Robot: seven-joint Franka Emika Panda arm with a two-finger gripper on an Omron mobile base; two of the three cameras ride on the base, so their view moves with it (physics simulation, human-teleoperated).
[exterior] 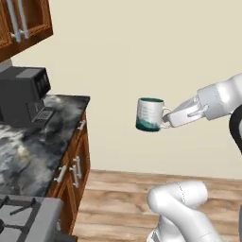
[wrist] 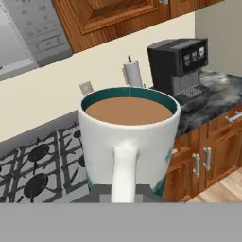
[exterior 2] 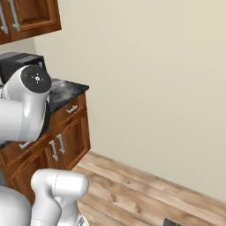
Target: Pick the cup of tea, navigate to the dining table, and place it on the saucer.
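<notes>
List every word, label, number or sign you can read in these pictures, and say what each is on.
No text is legible in any view.
The cup of tea has faint grey print on its side: too blurred to read.
The coffee machine has small lit panel marks: too small to read.
The stove control panel has faint rows of marks: unreadable.

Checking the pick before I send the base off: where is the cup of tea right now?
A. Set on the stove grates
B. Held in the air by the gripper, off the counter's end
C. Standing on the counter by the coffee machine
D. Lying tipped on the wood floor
B: the gripper grips the cup of tea by its handle, upright in mid-air over the floor, beyond the end of the counter.
</notes>
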